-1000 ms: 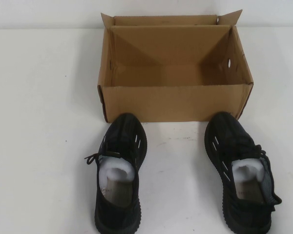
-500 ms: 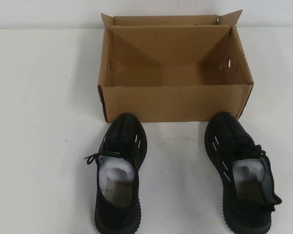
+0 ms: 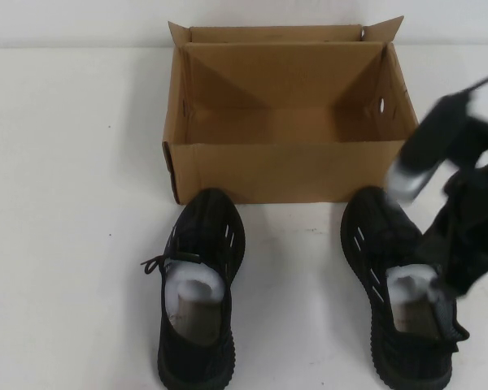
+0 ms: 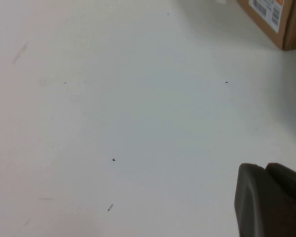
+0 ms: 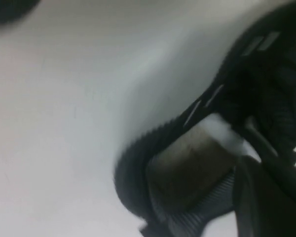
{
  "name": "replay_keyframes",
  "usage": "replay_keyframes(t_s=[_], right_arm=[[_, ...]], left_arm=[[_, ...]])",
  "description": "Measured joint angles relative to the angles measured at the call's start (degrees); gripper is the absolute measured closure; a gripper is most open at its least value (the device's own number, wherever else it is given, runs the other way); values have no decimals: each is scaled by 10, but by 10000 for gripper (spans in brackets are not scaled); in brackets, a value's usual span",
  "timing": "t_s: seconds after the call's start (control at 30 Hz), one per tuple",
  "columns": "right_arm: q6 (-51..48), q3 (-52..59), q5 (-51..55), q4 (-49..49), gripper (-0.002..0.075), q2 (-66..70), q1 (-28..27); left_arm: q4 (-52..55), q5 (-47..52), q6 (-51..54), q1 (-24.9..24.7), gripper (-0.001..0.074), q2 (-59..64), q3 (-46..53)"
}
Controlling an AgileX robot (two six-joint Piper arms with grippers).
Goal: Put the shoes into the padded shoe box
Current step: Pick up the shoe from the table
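Note:
Two black knit shoes stand on the white table in front of the box, toes toward it: the left shoe (image 3: 197,284) and the right shoe (image 3: 390,260), each with white paper stuffing. The brown cardboard shoe box (image 3: 289,171) is open and empty. My right gripper (image 3: 459,256) hangs blurred just above the right shoe's opening and outer side; the right wrist view shows that shoe's heel and opening (image 5: 192,163) close under the gripper (image 5: 271,197). My left gripper (image 4: 266,170) is out of the high view, shut and empty over bare table.
The white table (image 3: 65,203) spreads wide on the left and between the shoes. A corner of the box with a printed label (image 4: 274,17) shows in the left wrist view. The box's back flaps (image 3: 268,34) stand up.
My right arm has come into the high view from the right and now sits over the right shoe. The shoes and the box have not moved.

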Motion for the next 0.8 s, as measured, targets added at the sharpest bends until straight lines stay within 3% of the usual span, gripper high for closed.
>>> replay_keyframes(t_s=[0.13, 0.37, 0.57, 0.8], right_arm=[[-65, -2, 5, -36, 689, 0, 22], [-125, -2, -26, -66, 396, 25, 22], [-197, -2, -27, -37, 385, 64, -6], [-210, -2, -42, -43, 397, 105, -27]], left_arm=[[0, 0, 0, 0, 738, 0, 0], [0, 0, 0, 0, 738, 0, 0], [0, 0, 0, 0, 738, 0, 0], [0, 0, 0, 0, 738, 0, 0]])
